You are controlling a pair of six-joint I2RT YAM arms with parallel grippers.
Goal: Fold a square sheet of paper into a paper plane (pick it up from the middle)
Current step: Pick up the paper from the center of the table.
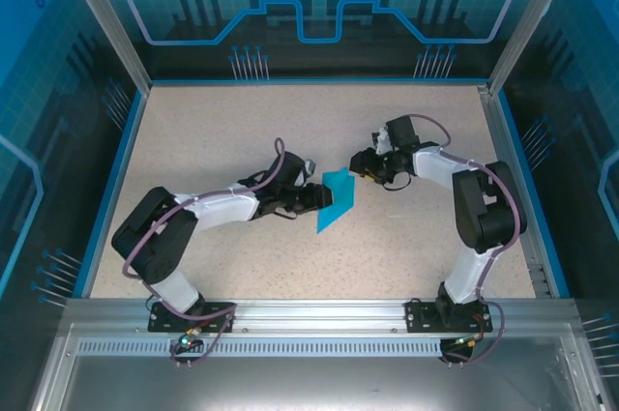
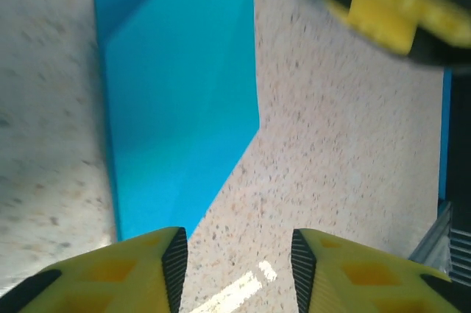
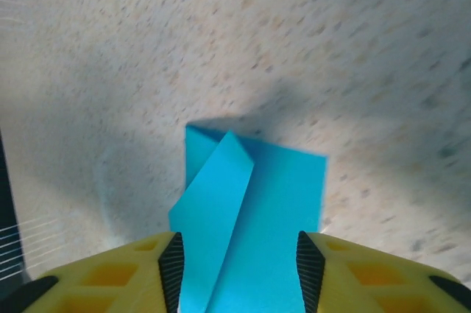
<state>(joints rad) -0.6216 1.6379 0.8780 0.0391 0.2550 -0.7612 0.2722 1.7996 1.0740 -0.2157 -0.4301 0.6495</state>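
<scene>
The left fingers point(image 2: 140, 272) stood apart with nothing between them. The right fingers point(image 3: 353, 269) stood apart near a corner of the partly folded cyan-blue square sheet of paper point(image 3: 265, 210), which sat mid-way across the speckled beige desk point(image 1: 242, 121) between both arms. The next fold probably needed one side pinning the crease while the other folded squarely.

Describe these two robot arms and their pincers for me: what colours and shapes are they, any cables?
Both the left arm and right arm have chunky black joint housings joined by white-wrapped links, with a greyish-purple cable looping along each. The left gripper and right gripper each end in two yellow plastic fingers with hollow pockets and black inner pads.
</scene>
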